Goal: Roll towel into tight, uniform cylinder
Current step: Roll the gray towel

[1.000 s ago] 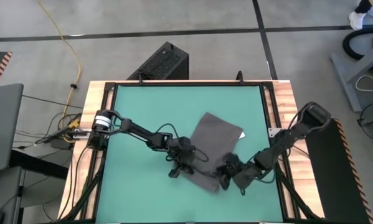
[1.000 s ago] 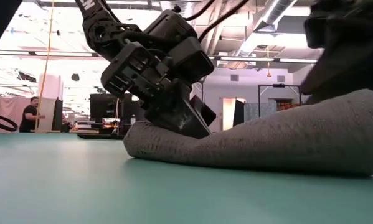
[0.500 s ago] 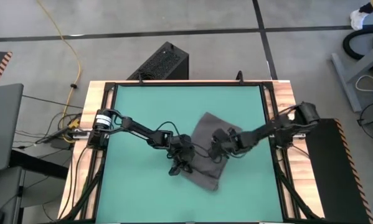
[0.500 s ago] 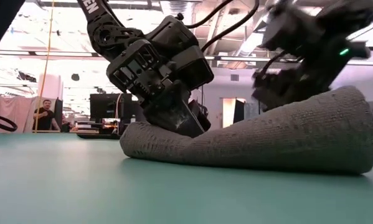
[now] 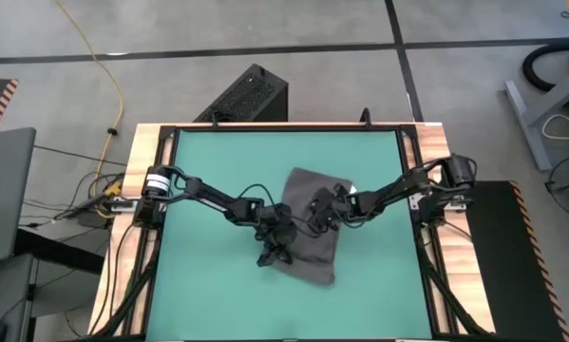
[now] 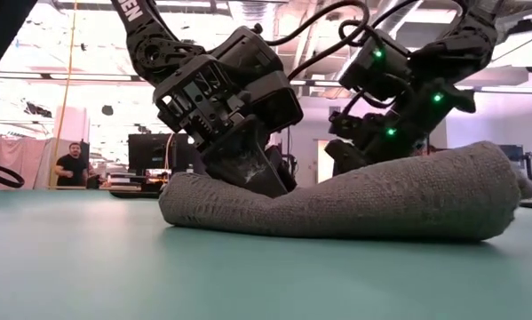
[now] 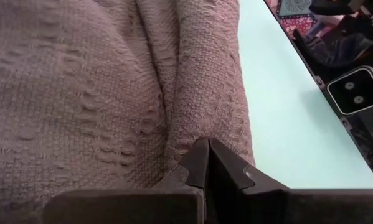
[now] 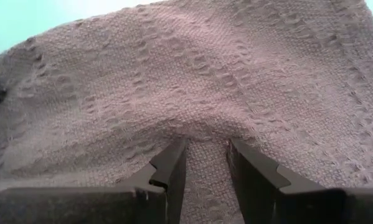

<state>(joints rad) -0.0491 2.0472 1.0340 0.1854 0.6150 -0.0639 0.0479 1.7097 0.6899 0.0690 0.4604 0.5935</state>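
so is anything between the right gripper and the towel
Nothing visible. The right gripper is already down on the towel, its fingers parted with a strip of cloth between them. The left gripper, shut, presses the towel's rolled edge off to one side, not in between.

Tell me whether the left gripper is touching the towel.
Touching. In the left wrist view the left gripper, fingers shut, presses into a fold of the towel; the low view shows its tip sunk in the cloth.
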